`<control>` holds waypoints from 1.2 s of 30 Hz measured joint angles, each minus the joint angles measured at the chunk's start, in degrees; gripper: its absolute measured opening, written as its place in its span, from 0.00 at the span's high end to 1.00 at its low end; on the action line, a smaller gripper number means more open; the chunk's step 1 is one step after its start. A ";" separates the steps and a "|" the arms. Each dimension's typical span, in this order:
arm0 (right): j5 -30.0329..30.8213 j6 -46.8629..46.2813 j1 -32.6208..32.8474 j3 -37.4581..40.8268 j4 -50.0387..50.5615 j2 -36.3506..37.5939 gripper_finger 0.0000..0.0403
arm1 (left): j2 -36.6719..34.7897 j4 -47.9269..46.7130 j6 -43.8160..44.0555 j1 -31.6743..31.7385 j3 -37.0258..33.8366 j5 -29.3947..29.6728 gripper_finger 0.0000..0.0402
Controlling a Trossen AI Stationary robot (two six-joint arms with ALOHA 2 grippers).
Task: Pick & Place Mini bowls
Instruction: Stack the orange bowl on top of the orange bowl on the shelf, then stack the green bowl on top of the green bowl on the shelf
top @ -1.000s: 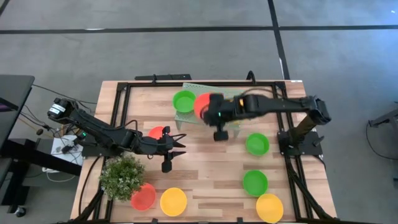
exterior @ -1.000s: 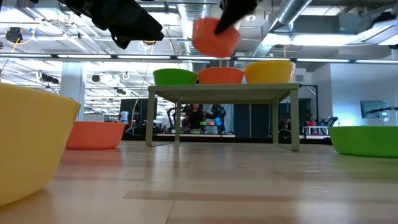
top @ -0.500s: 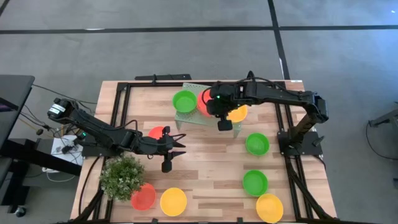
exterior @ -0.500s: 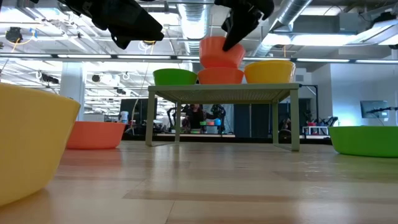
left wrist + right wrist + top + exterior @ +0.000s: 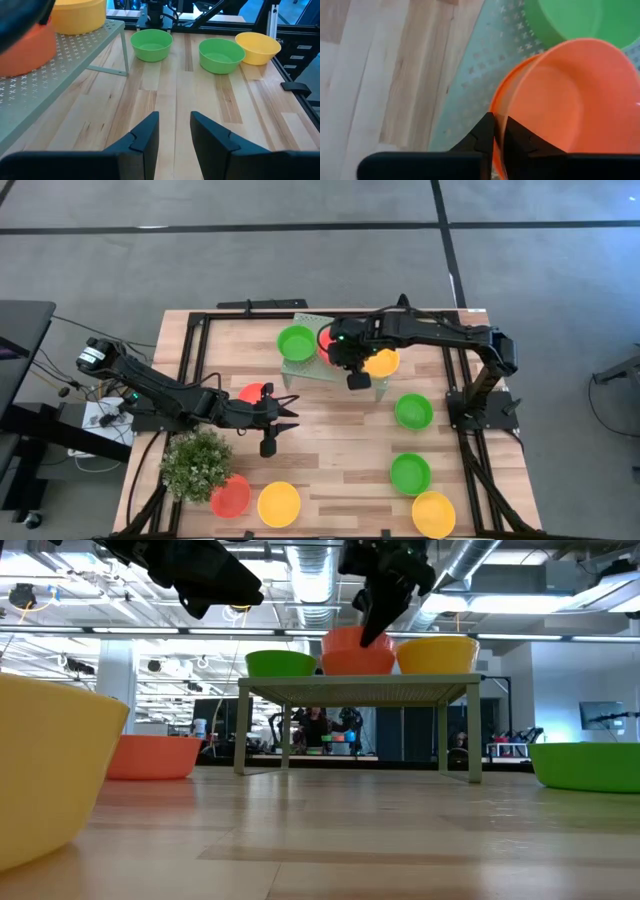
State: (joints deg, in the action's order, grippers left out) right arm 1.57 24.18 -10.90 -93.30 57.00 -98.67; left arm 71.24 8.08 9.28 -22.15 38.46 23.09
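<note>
My right gripper (image 5: 336, 350) is over the pale green rack (image 5: 300, 372), starting to let go of a red mini bowl (image 5: 560, 110). That bowl sits nested in a second red bowl (image 5: 352, 662) on the rack, between a green bowl (image 5: 296, 342) and a yellow bowl (image 5: 383, 364). My left gripper (image 5: 287, 412) is open and empty above the table's middle. A red bowl (image 5: 251, 392) stands on the table just behind it. My right gripper is just opening at the upper red bowl's rim (image 5: 501, 150), with one finger inside the bowl and one outside. The fingers come from above, slanting down. The bowl sits upright inside the lower red bowl (image 5: 496, 105), which stands on the rack.
On the table stand two green bowls (image 5: 413, 411) (image 5: 410, 473), two yellow bowls (image 5: 433, 513) (image 5: 278, 503), two red bowls (image 5: 230, 496) and a bushy green plant (image 5: 197, 463) at the near left. Black frame rails run along the table's sides.
My right gripper has carried the red bowl a little toward the table's far edge and down. The bowl was tilted in the air above the rack. It now sits upright, nested in the red bowl on the rack. The gripper is starting to let go of it.
</note>
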 joint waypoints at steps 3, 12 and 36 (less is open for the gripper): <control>0.00 0.21 -0.05 -0.38 -0.29 0.00 0.89 | 0.00 -0.04 0.00 0.00 0.00 0.00 0.72; 1.85 -0.48 0.20 -0.46 -0.24 0.39 0.72 | 0.00 -0.05 0.00 0.00 0.00 0.00 0.72; 2.76 -27.90 26.95 18.57 -10.23 18.86 0.76 | 0.00 0.15 4.98 -1.69 0.00 -6.93 0.72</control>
State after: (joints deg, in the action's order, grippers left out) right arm 4.33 -3.72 16.05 -74.73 46.77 -79.81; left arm 71.24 8.23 14.26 -23.85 38.46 16.16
